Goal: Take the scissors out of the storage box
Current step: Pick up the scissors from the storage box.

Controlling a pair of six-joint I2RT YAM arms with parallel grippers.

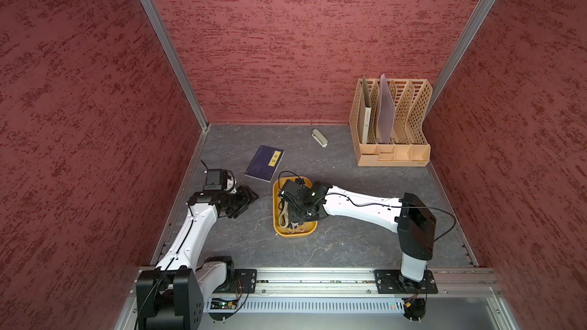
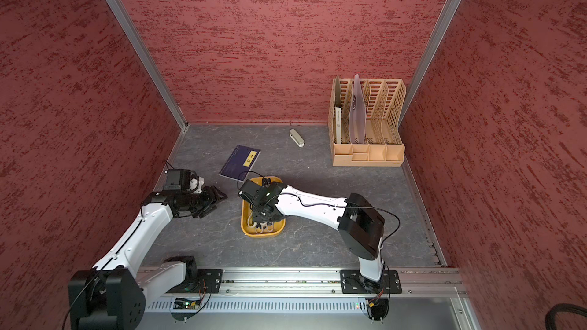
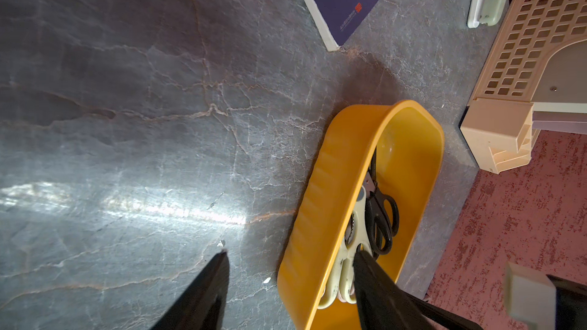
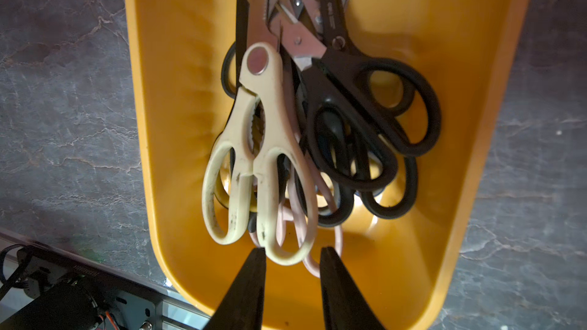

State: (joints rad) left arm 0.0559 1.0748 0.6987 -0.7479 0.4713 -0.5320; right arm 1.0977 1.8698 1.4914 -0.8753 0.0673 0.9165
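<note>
As scissors (image 4: pixel 273 96) crowd the storage box (image 4: pixel 178 90), the right gripper (image 4: pixel 292 250) gapes astride one handle; left gripper (image 3: pixel 290 253) gapes too.

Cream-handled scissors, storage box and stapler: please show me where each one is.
Cream-handled scissors (image 4: pixel 274 100): right wrist view, handle near the pivot.
Storage box (image 4: pixel 165 122): right wrist view, bare inner wall.
Stapler (image 1: pixel 320 137): in a top view, middle of its body.

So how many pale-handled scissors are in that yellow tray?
2: cream scissors atop the pile in the tray, pinkish scissors just beneath them; more may be hidden underneath.
</note>
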